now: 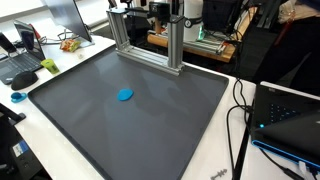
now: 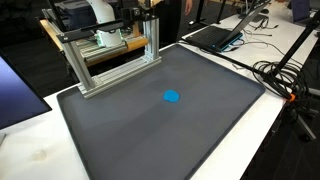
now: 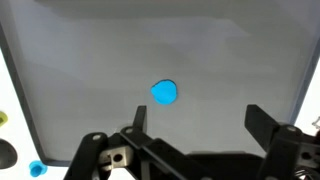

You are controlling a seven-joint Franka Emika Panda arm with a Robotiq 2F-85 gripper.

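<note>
A small blue blob-shaped object [image 1: 125,95] lies on the dark grey mat [image 1: 160,120] near its middle; it shows in both exterior views [image 2: 172,97] and in the wrist view [image 3: 164,92]. My gripper [image 3: 198,122] is seen only in the wrist view, high above the mat, with its two fingers wide apart and nothing between them. The blue object lies ahead of the fingers, nearer the left one, well below them. The arm's white lower part is seen in both exterior views.
An aluminium frame [image 1: 150,40] stands at the mat's far edge [image 2: 115,60]. Laptops [image 1: 285,115] and cables [image 1: 238,110] lie beside the mat. A small blue item [image 3: 37,168] sits off the mat on the white table.
</note>
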